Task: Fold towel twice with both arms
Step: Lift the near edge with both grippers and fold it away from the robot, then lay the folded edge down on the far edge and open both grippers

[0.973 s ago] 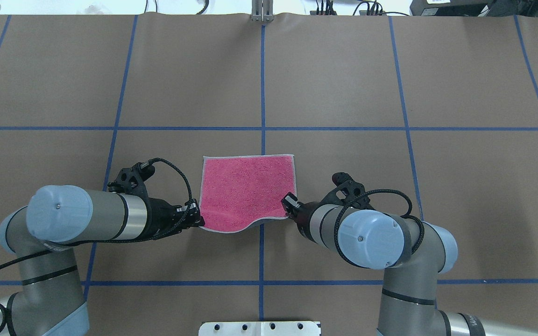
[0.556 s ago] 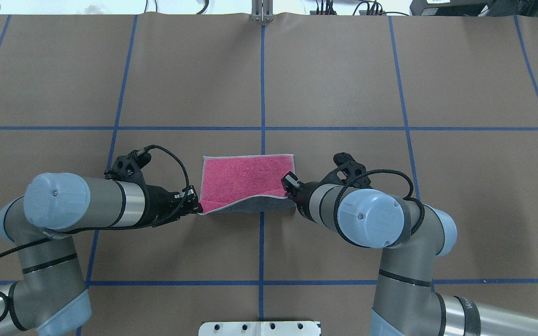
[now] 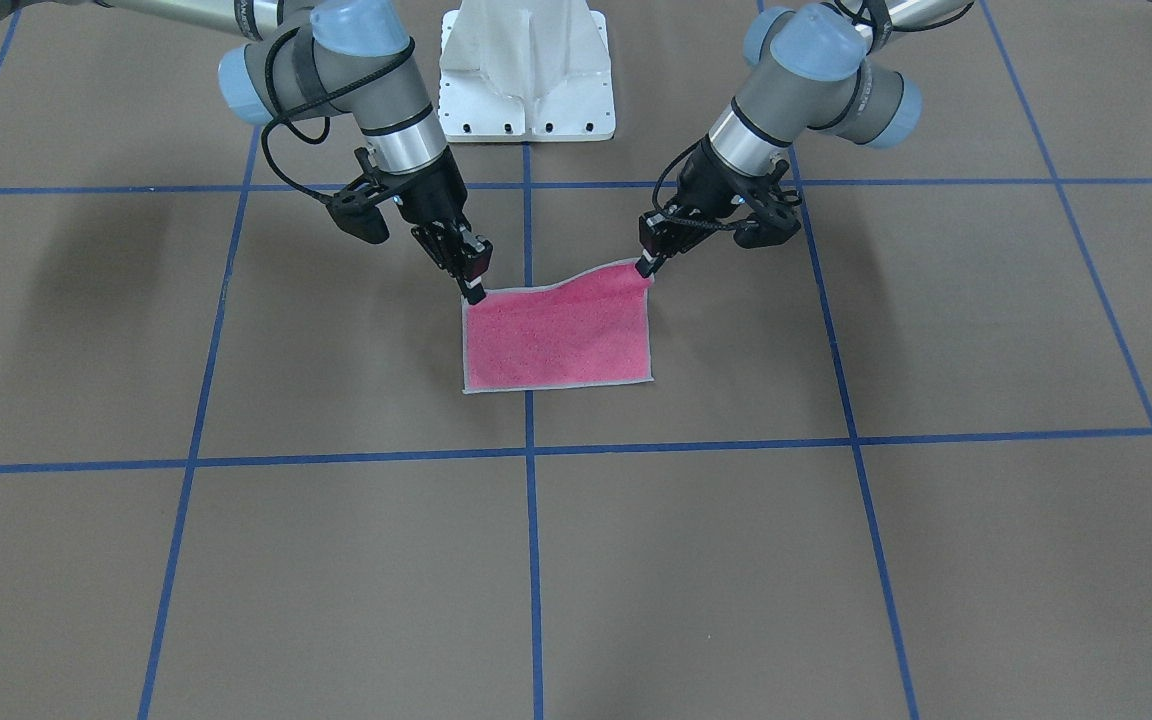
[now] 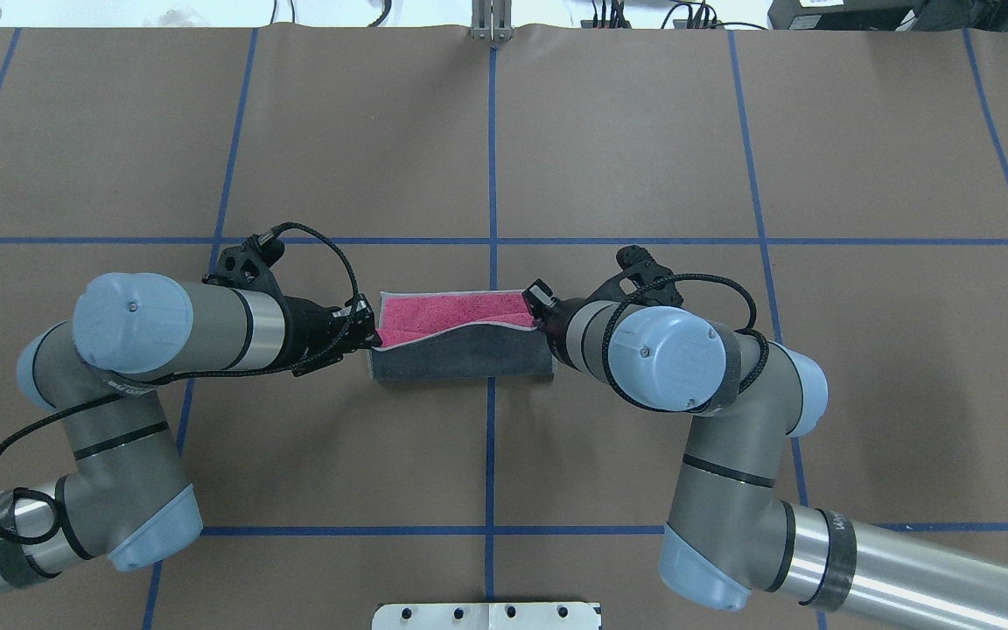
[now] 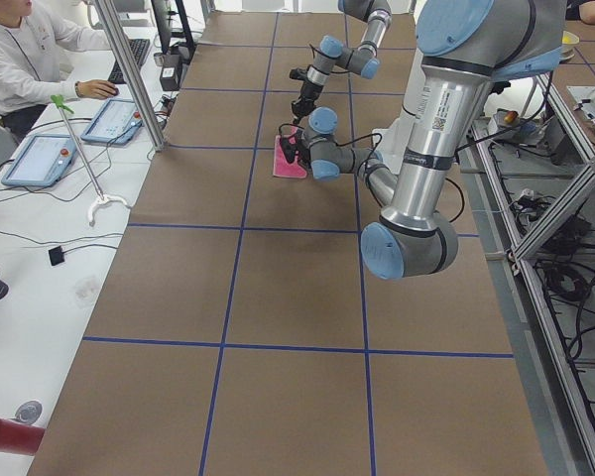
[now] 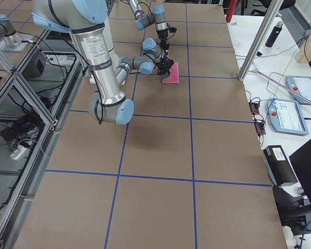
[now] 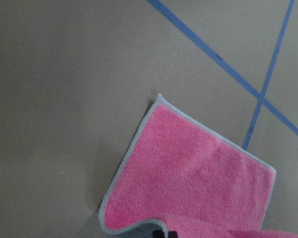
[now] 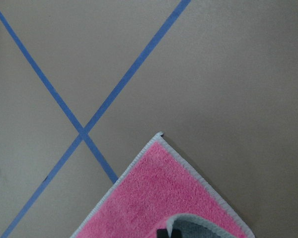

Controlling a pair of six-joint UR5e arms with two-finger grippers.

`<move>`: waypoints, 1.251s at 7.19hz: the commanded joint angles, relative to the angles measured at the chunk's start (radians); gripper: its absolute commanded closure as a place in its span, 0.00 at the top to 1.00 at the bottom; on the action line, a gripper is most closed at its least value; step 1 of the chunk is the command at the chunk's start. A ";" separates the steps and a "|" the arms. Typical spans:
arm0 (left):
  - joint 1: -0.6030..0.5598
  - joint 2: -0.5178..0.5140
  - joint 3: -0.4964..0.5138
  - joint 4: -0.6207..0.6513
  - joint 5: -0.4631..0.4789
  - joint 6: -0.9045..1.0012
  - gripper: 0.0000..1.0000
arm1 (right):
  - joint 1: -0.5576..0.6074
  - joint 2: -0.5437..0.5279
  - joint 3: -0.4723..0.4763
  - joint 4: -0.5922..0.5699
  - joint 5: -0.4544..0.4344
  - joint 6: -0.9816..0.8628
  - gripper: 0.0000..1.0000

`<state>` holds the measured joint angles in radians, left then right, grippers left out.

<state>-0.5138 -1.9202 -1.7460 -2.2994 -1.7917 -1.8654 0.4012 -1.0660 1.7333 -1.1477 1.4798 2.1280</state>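
So, towel (image 4: 460, 357): on the table (image 4: 644, 149), astride the centre blue tape line (image 4: 493, 131), near edge lifted, grey underside showing above the pink.
Left gripper (image 4: 370, 336): pinched tight on the towel's lifted left corner.
Right gripper (image 4: 540, 320): clamped on the lifted right corner, edge sagging between them.
Far edge: flat on the table.

Bright, even light falls from overhead on the matte tabletop (image 3: 836, 560). Shadows are soft: a faint wide smudge on the view's left of the towel (image 3: 556, 335) in the front-facing view, and a thin dark line beside the towel's edges in the wrist views. Far beyond the towel, the overhead view's top strip is washed out. The towel's fold nearest each wrist lens looks soft.
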 commanded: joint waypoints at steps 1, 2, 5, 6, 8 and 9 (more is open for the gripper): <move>-0.011 -0.016 0.029 0.000 0.000 -0.006 0.00 | 0.011 0.003 -0.024 0.002 0.001 -0.005 0.00; -0.012 -0.025 0.048 0.000 0.000 -0.006 0.00 | 0.011 0.003 -0.026 0.002 0.001 -0.007 0.00; -0.014 -0.049 0.083 0.000 0.002 -0.006 0.00 | 0.014 0.009 -0.034 0.003 0.001 -0.011 0.00; -0.014 -0.051 0.086 0.000 0.002 -0.005 0.00 | 0.014 0.011 -0.046 0.003 0.001 -0.011 0.00; -0.015 -0.051 0.095 0.000 0.002 -0.005 0.00 | 0.018 0.011 -0.049 0.003 0.001 -0.011 0.00; -0.018 -0.051 0.095 0.000 0.000 -0.005 0.00 | 0.019 0.011 -0.049 0.005 0.001 -0.011 0.00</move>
<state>-0.5301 -1.9710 -1.6525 -2.2995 -1.7905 -1.8700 0.4188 -1.0555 1.6852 -1.1437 1.4803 2.1169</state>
